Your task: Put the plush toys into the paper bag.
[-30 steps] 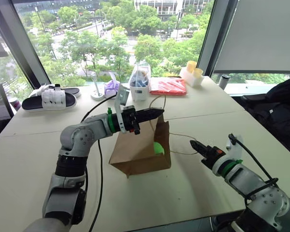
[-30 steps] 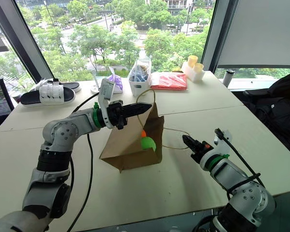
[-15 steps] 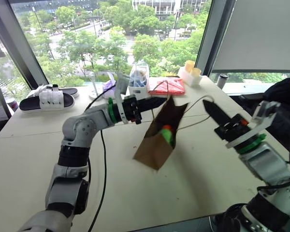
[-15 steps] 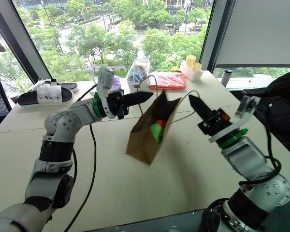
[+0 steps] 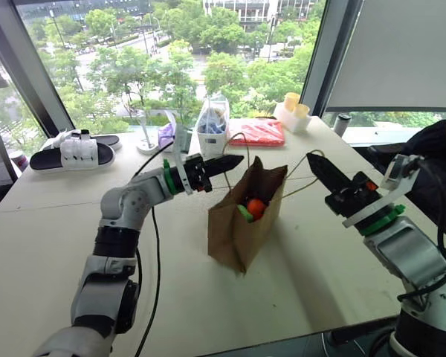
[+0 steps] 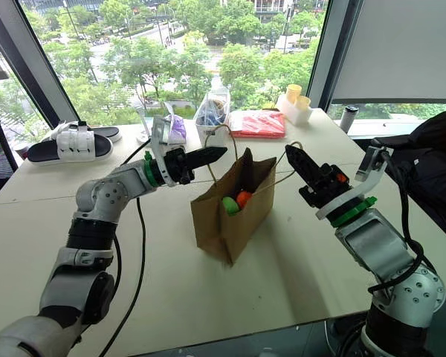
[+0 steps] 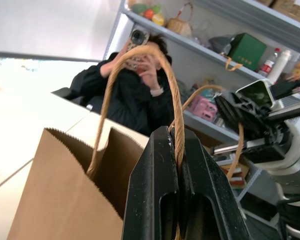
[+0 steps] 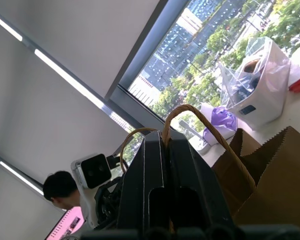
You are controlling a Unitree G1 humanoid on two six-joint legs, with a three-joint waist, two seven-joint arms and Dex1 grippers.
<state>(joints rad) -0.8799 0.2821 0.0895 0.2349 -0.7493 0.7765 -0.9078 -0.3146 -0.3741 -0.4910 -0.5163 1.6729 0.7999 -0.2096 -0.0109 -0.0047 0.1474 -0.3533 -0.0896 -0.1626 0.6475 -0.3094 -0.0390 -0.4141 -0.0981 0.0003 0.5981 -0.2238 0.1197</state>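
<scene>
We hold the paper bag (image 5: pixel 241 227) upright on the table (image 5: pixel 44 245), our left gripper (image 5: pixel 236 159) and right gripper (image 5: pixel 312 161) each with jaws clamped on a cord handle; both plush toys (image 5: pixel 251 209) sit inside.

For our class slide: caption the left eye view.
Two claws hold the paper bag by its handles, plush toys inside.

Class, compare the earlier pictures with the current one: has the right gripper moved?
Yes. The right gripper, shut on a handle of the paper bag, has risen from low over the table towards the window.
</scene>
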